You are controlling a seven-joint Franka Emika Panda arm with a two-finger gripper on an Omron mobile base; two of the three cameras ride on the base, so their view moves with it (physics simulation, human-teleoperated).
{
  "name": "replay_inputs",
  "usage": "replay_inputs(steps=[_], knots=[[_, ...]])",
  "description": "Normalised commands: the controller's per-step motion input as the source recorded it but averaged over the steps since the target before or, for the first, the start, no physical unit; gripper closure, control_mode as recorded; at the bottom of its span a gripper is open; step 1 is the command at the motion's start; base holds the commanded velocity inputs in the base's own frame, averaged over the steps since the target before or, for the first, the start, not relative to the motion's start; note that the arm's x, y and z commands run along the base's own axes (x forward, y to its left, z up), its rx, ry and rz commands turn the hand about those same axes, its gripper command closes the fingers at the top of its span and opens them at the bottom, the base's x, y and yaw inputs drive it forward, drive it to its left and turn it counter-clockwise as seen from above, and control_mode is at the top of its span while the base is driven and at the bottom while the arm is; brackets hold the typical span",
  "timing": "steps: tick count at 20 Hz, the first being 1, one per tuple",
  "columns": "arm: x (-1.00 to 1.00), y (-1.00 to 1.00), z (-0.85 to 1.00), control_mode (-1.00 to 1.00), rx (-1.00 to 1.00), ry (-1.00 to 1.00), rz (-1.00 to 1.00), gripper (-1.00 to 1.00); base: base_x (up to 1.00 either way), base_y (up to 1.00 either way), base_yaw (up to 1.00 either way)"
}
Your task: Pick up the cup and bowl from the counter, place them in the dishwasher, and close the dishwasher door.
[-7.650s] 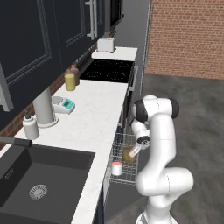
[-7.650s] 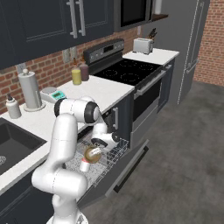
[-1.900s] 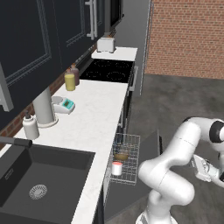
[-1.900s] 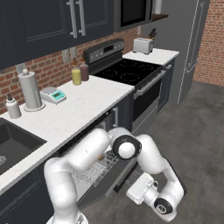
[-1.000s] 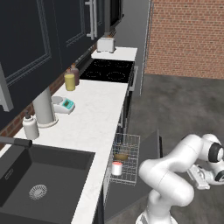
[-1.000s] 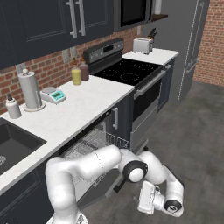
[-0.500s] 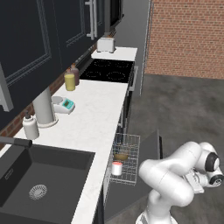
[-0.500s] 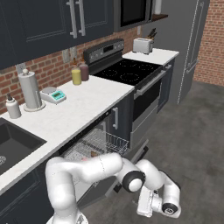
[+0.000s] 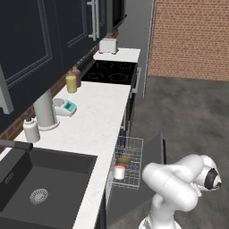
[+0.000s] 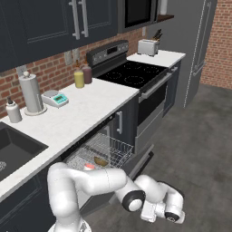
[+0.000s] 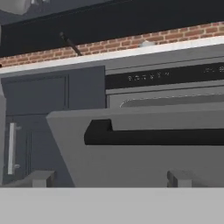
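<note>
Gaping wide and empty, hand (image 11: 109,178) facing the dishwasher door (image 11: 144,151); no readable writing.

arm folded low, claw (image 11: 109,177) near floor, jaws wide apart.

Dishwasher door (image 11: 144,162) close before claw (image 11: 109,178)

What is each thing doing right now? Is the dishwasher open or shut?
dishwasher door: open, hanging down.
rack: pulled out.
cup: standing in the rack.
bowl: sitting in the rack.
gripper: open, empty, low, facing the door's outside.
cabinet doors: shut.
</note>
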Motion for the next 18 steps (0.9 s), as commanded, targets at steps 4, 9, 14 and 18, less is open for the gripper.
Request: replay_inputs(steps=[4,9,14,18], knots=[[0.42,0.02,-0.26,-1.0,-0.02,0.0,-0.1,-1.0,0.0,0.0,0.0],[0.36,0.07,-0.19,-1.0,0.0,-0.02,-0.1,-1.0,0.0,0.0,0.0],[0.28,0.11,-0.36,-1.0,-0.02,0.0,-0.05,-1.0,0.0,0.0,0.0],[0.33,0.08,-0.59,-1.0,-0.03,0.0,-0.07,-1.0,0.0,0.0,0.0]])
